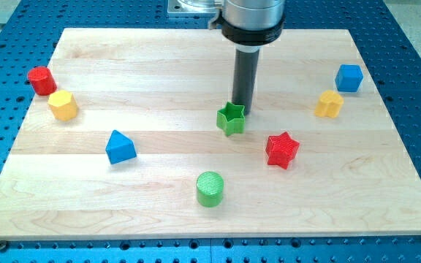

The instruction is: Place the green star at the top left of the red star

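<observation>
The green star (231,120) lies near the middle of the wooden board (196,73). The red star (282,150) lies below and to the right of it, a short gap apart. My tip (242,106) stands right behind the green star, at its upper right edge, touching or nearly touching it. The rod comes down from the arm at the view's top.
A green cylinder (210,189) sits below the green star. A blue triangular block (120,147) lies to the left. A red cylinder (42,79) and a yellow hexagonal block (63,105) sit at far left. A blue block (349,77) and a yellow block (329,104) sit at the right.
</observation>
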Controlling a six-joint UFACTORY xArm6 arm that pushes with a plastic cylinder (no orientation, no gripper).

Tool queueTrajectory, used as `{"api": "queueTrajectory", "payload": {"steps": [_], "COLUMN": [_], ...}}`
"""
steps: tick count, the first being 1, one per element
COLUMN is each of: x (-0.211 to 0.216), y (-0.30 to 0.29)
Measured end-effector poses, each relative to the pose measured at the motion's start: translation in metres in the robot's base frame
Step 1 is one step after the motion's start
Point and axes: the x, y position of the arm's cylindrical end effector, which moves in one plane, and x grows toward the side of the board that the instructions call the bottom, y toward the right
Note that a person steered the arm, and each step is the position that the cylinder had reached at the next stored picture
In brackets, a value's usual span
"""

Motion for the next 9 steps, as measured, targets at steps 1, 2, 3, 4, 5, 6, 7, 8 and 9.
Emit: {"api": "queueTrajectory", "payload": {"steps": [1,2,3,4,5,6,7,8,9], "x": [-0.017,-0.014,0.026,0.015,0.013,0.032,0.039,0.039,0.046], "y": [0.016,-0.029,-0.048,-0.037,0.006,0.01,-0.001,-0.012,-0.032]}}
